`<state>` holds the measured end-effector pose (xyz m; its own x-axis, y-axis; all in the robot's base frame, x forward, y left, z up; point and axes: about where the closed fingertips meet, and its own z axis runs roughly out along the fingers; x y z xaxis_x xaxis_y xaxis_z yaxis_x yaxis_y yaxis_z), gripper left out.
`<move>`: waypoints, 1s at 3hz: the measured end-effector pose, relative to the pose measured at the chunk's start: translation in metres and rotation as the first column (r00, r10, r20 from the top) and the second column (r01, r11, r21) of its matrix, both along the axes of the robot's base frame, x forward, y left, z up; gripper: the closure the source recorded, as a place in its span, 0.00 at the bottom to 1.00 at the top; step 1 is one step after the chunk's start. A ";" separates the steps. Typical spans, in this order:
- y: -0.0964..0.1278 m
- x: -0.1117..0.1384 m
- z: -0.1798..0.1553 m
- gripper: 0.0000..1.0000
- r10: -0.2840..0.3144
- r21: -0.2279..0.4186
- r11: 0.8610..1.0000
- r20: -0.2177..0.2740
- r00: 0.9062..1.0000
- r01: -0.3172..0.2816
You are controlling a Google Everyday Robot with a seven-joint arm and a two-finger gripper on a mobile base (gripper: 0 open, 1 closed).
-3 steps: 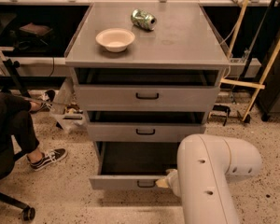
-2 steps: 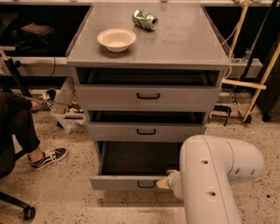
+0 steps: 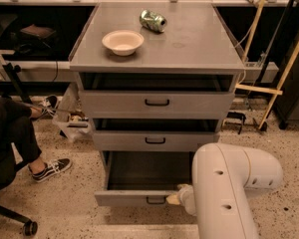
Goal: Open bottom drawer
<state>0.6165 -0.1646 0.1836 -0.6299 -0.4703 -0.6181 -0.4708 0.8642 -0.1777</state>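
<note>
The bottom drawer (image 3: pixel 132 197) of the grey cabinet stands pulled well out, its dark inside (image 3: pixel 147 171) showing and its small black bar handle (image 3: pixel 156 200) on the flat front. My gripper (image 3: pixel 173 198) sits at the right end of that front, right beside the handle, mostly hidden behind my white arm (image 3: pixel 229 193). The middle drawer (image 3: pixel 154 140) and the top drawer (image 3: pixel 157 103) above are pulled out only slightly.
On the cabinet top (image 3: pixel 199 44) stand a cream bowl (image 3: pixel 122 42) and a lying green can (image 3: pixel 153 20). A seated person's leg and sneaker (image 3: pixel 50 168) are at the left, with a chair caster (image 3: pixel 29 227). Wooden poles (image 3: pixel 284 68) lean at the right.
The view has not shifted. The bottom drawer and my gripper at its handle have moved slightly further out.
</note>
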 end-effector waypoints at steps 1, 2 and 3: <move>0.000 -0.017 -0.007 1.00 0.017 -0.008 1.000 -0.016 1.000 -0.018; 0.001 -0.017 -0.002 1.00 0.017 -0.008 1.000 -0.016 1.000 -0.018; 0.001 -0.018 -0.002 1.00 0.018 -0.008 1.000 -0.016 1.000 -0.018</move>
<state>0.5989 -0.1641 0.1815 -0.6314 -0.4862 -0.6041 -0.4890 0.8543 -0.1765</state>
